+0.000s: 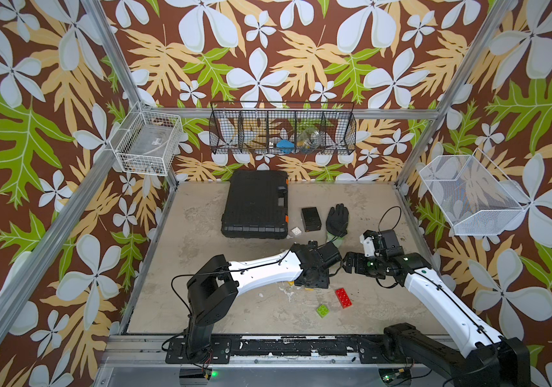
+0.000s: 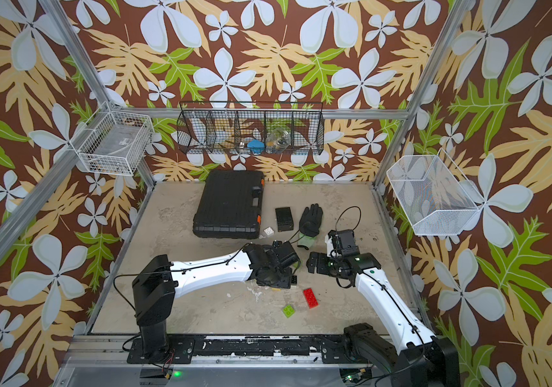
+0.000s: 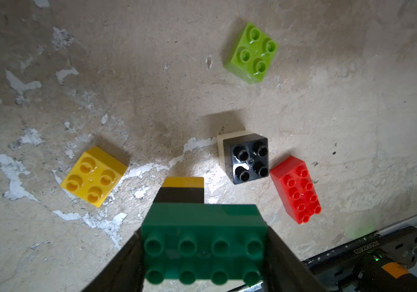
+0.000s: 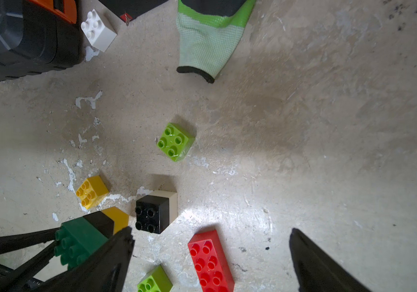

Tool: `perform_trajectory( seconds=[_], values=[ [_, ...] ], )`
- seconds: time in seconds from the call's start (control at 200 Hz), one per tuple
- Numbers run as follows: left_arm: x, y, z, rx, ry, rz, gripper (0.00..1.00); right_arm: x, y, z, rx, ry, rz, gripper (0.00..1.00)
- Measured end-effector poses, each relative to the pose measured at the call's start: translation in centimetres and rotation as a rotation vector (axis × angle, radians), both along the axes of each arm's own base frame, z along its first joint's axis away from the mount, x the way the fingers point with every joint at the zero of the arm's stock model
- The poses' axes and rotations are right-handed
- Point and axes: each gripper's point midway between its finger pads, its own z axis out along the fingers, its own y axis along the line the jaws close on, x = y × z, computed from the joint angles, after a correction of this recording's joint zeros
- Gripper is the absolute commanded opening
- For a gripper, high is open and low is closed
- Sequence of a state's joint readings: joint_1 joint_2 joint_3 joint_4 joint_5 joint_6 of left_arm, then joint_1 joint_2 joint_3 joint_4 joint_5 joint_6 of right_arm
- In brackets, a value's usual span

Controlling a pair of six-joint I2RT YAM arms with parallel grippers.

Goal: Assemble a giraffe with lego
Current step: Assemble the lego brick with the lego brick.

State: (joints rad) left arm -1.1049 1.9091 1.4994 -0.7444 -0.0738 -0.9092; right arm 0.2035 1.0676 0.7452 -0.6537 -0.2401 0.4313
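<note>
Step in hand, as I read it: joining the body to the second leg. I'm taking the black-on-white leg as reference. On its robot side the red brick is lying loose just beside it, and the near lime brick is sitting a bit past the red one. Also just beside the reference, not touching, the left gripper is clamping the dark green brick by its two ends, studs up. The black-and-yellow leg is hanging joined under one end, so the partial giraffe is sitting in that grip; lifted or resting, cannot tell. The right gripper is hovering near the reference, jaws spread wide, carrying nothing. The loose yellow brick is lying near, on the held piece's other side. The far lime brick is sitting beyond the reference. Well beyond are lying the glove, small black box and white brick, just beside the black case. Next move is likely calling for squaring the green brick's free end over the black studs and pressing down, with the right gripper probably steadying that loose leg.
</note>
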Motion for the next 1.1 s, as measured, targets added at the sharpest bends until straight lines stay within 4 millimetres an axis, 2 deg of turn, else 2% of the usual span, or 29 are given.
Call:
perform_trajectory(
  seconds=[0.215, 0.676, 1.101],
  values=[
    [1.3, -1.6, -0.6, 0.019, -0.016, -0.012, 0.31, 0.2, 0.0, 0.4, 0.003, -0.015, -0.002, 0.99],
    [2.0, -0.2, -2.0, 0.100, -0.008, 0.016, 0.31, 0.7, 0.0, 1.2, 0.003, -0.043, -0.006, 1.00],
    [1.9, -0.4, -1.4, 0.079, 0.006, 0.036, 0.31, 0.7, 0.3, 1.7, 0.006, -0.061, 0.005, 1.00]
  ],
)
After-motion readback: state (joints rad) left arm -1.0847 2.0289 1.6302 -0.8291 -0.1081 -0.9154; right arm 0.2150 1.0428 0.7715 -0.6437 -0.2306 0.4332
